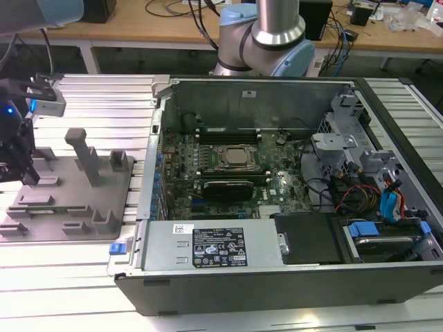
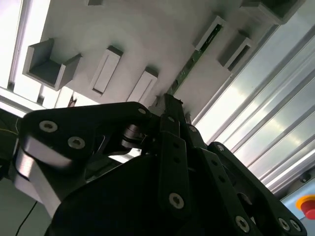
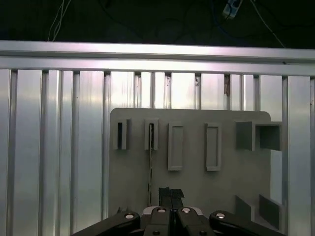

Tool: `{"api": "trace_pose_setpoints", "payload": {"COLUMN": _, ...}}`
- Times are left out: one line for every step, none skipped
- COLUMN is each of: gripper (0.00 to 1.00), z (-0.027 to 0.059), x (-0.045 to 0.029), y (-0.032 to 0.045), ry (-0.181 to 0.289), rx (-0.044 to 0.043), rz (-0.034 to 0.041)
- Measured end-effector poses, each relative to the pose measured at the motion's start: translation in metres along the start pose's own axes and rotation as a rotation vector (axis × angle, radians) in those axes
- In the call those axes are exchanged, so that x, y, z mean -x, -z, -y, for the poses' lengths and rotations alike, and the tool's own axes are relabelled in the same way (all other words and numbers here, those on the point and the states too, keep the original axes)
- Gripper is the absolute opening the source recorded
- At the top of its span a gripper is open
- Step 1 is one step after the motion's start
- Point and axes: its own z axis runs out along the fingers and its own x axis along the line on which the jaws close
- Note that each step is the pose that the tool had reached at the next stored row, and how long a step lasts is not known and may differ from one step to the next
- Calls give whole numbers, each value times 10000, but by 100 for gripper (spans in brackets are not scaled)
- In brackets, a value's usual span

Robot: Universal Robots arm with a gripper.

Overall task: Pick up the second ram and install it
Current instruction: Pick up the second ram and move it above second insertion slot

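The second ram (image 3: 150, 164) is a thin green stick standing on edge in a slot of the grey fixture plate (image 3: 197, 191). It also appears as a green strip (image 2: 191, 63) in the second wrist view. My gripper (image 3: 171, 193) hovers just over the plate near one end of the stick, slightly to its side, with the fingers together and nothing between them. In the exterior view the gripper (image 1: 28, 176) hangs over the fixture plate (image 1: 76, 200) at the exterior view's left, far from the open computer case (image 1: 277, 180).
Upright posts (image 1: 86, 155) and blocks rise from the fixture plate close to the gripper. Inside the case lie the processor (image 1: 237, 158), memory slots (image 1: 228, 135), cables and drive bays (image 1: 387, 200). Ribbed aluminium table (image 3: 54, 147) surrounds the plate.
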Motion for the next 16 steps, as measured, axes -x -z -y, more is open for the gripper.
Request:
{"api": "trace_pose_setpoints", "payload": {"gripper": 8, "z": 0, "x": -8, "y": -25, "ry": 78, "rx": 0, "rz": -1}}
{"api": "trace_pose_setpoints", "payload": {"gripper": 8, "z": -4, "x": -15, "y": -47, "ry": 142, "rx": 3, "rz": -5}}
{"api": "trace_pose_setpoints", "payload": {"gripper": 8, "z": -19, "x": -26, "y": -75, "ry": 214, "rx": 4, "rz": -7}}
{"api": "trace_pose_setpoints", "payload": {"gripper": 8, "z": -30, "x": -35, "y": -97, "ry": 254, "rx": 5, "rz": -8}}
{"api": "trace_pose_setpoints", "payload": {"gripper": 8, "z": -44, "x": -49, "y": -124, "ry": 313, "rx": 6, "rz": -11}}
{"api": "trace_pose_setpoints", "payload": {"gripper": 8, "z": -55, "x": -68, "y": -150, "ry": 374, "rx": 8, "rz": -12}}
{"api": "trace_pose_setpoints", "payload": {"gripper": 8, "z": -66, "x": -98, "y": -177, "ry": 428, "rx": 8, "rz": -14}}
{"api": "trace_pose_setpoints", "payload": {"gripper": 8, "z": -68, "x": -115, "y": -186, "ry": 443, "rx": 9, "rz": -15}}
{"api": "trace_pose_setpoints", "payload": {"gripper": 8, "z": -69, "x": -136, "y": -196, "ry": 449, "rx": 9, "rz": -15}}
{"api": "trace_pose_setpoints", "payload": {"gripper": 8, "z": -69, "x": -171, "y": -209, "ry": 449, "rx": 11, "rz": -16}}
{"api": "trace_pose_setpoints", "payload": {"gripper": 8, "z": -69, "x": -225, "y": -243, "ry": 446, "rx": 13, "rz": -15}}
{"api": "trace_pose_setpoints", "payload": {"gripper": 8, "z": -65, "x": -242, "y": -268, "ry": 424, "rx": 11, "rz": -13}}
{"api": "trace_pose_setpoints", "payload": {"gripper": 8, "z": -64, "x": -242, "y": -275, "ry": 413, "rx": 13, "rz": -15}}
{"api": "trace_pose_setpoints", "payload": {"gripper": 8, "z": -64, "x": -243, "y": -276, "ry": 413, "rx": 13, "rz": -14}}
{"api": "trace_pose_setpoints", "payload": {"gripper": 8, "z": -62, "x": -241, "y": -278, "ry": 414, "rx": 10, "rz": -12}}
{"api": "trace_pose_setpoints", "payload": {"gripper": 8, "z": -61, "x": -236, "y": -283, "ry": 406, "rx": 9, "rz": -11}}
